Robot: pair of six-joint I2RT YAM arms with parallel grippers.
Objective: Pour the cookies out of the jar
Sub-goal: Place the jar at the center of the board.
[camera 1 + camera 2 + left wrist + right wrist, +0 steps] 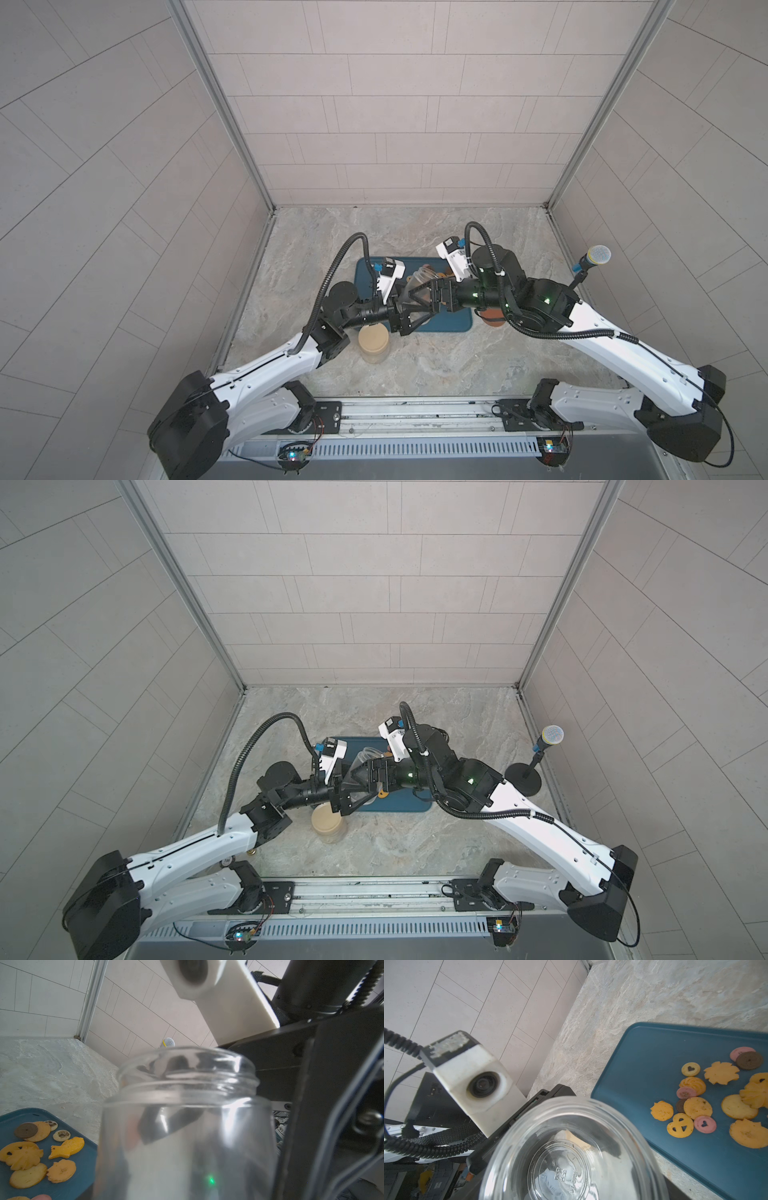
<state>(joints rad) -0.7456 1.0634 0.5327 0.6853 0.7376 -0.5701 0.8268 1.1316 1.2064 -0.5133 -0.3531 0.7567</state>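
The clear jar [420, 276] [365, 754] hangs empty and tilted over the blue tray [453, 322] [643, 1053]. My left gripper [409, 311] is shut on the jar's body [187, 1126], and its mouth points away toward the right arm. My right gripper [422, 293] is shut on the jar too. Its wrist view looks down through the jar [571, 1157] to the embossed base. The cookies [716, 1105] [31, 1157] lie scattered on the tray: mostly golden-orange, a few pink or dark brown. My fingers are partly visible in both wrist views.
A second jar with a tan lid [374, 338] [328, 823] stands near the tray's front left corner. A microphone on a black stand [598, 255] [552, 734] is at the right wall. A brown object [492, 320] sits under the right arm. Tiled walls close three sides.
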